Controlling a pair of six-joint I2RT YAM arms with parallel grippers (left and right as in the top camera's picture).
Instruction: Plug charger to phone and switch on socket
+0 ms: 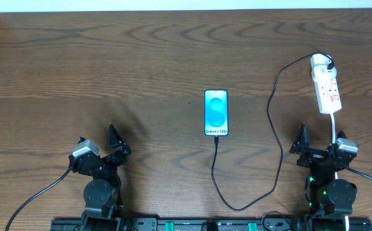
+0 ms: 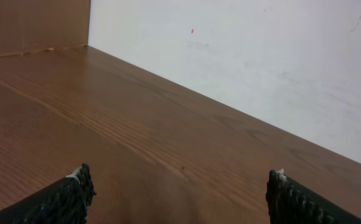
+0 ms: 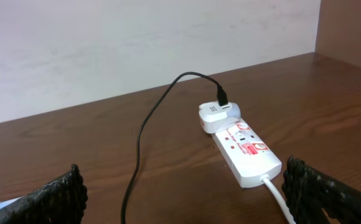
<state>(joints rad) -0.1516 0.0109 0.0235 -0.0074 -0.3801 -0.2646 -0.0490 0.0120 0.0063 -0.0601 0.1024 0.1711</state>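
Note:
The phone [image 1: 216, 113] lies flat in the middle of the table, blue screen up. The black charger cable [image 1: 275, 135] runs from the phone's near end, loops toward the front and up to a white adapter in the socket [image 1: 326, 85] at the far right. The plug tip sits at the phone's bottom edge. In the right wrist view the socket [image 3: 246, 151] and cable [image 3: 144, 127] lie ahead. My left gripper [image 1: 113, 144] is open and empty at the front left, with only bare wood between its fingers [image 2: 177, 186]. My right gripper [image 1: 317, 142] is open and empty, just before the socket [image 3: 183, 186].
The socket's white cord [image 1: 335, 125] runs down past my right gripper. A white wall [image 2: 261, 56] borders the table's far edge. A wooden side panel [image 3: 348, 31] stands at the right.

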